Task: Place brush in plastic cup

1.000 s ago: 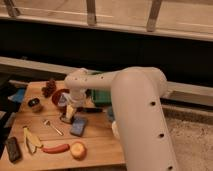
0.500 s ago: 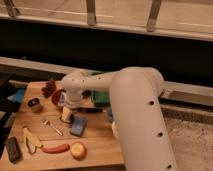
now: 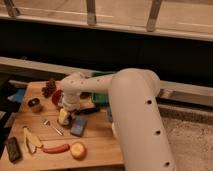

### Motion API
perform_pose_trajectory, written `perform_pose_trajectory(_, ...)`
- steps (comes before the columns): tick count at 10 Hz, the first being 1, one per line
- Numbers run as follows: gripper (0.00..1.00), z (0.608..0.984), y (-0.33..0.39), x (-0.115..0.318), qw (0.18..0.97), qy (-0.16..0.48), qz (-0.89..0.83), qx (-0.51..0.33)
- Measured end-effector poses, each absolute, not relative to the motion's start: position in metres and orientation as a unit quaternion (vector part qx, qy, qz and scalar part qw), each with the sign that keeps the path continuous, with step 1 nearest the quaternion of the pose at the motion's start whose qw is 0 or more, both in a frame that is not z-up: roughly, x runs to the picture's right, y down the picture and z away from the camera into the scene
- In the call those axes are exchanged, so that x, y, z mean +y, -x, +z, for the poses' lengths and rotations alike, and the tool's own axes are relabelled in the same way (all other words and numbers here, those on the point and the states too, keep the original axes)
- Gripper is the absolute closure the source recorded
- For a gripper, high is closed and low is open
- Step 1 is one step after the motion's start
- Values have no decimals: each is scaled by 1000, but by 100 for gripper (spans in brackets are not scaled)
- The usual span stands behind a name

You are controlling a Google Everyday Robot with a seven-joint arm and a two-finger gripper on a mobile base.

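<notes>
Pincer [image 3: 65, 116] hangs just beside the slim, dark, flat-lying brush [image 3: 88, 109].

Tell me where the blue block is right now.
In the camera view, the blue block lies on the wooden table beside the gripper, on its picture-right side, with the round orange fruit just nearer the camera.

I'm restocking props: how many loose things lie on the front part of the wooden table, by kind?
Fork: 1
Banana peel: 1
Black block: 1
Long red item: 1
Round orange fruit: 1
Blue sponge: 1
Total: 6
The gripper hangs close behind that sponge.
</notes>
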State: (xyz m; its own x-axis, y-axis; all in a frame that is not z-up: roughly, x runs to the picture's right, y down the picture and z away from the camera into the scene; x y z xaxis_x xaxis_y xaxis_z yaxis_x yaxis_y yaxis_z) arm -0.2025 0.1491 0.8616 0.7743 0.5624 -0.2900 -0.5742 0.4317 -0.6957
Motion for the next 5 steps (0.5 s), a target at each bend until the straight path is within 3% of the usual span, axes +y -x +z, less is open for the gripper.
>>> perform_pose_trajectory(3,21,870,206,157,845,420,331,-3)
perform_pose_trajectory(5,38,870,207,158,846,419,329,-4)
